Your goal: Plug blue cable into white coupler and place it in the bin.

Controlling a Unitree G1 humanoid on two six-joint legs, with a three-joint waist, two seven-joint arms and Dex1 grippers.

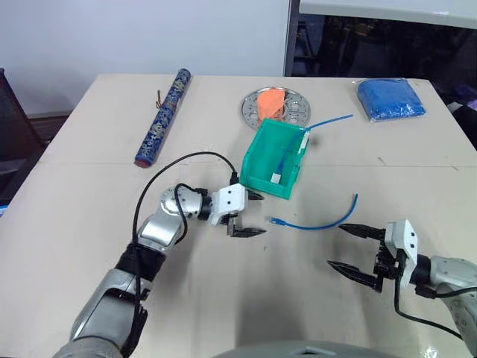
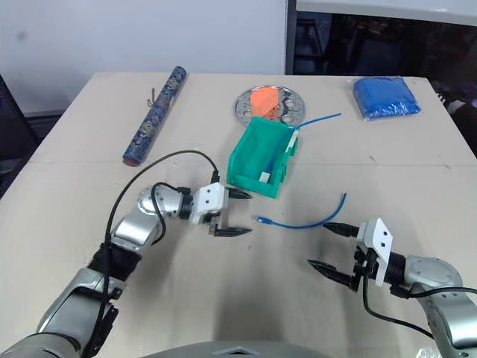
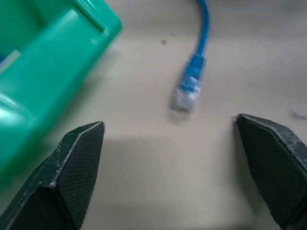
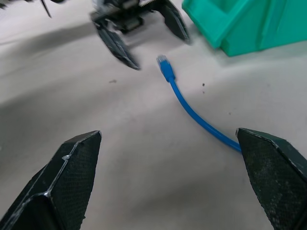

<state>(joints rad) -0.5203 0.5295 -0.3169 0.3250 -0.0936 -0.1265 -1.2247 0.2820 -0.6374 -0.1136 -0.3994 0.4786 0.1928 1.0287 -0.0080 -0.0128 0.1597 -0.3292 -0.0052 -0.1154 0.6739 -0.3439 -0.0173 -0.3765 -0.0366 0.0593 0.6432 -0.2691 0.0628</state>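
- Beige table (image 1: pixel 89 224): blue cable (image 1: pixel 320 222) lies loose beside bin (image 1: pixel 261 160).
- Left fingers (image 1: pixel 257 195) wide open, empty, near cable plug.
- Right fingers (image 1: pixel 358 230) wide open, empty.

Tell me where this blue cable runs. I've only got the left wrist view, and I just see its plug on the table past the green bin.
Observer: The blue cable lies loose on the table, curving from that plug toward the robot's right side.
Operator: Is the right gripper on it?
Observer: No. The right gripper is open and sits apart from the cable, nearer the robot than its far end.
Operator: Anything in the bin already?
Observer: Yes. The bin holds another blue cable with a white piece at its near end; its far end pokes out over the rim.
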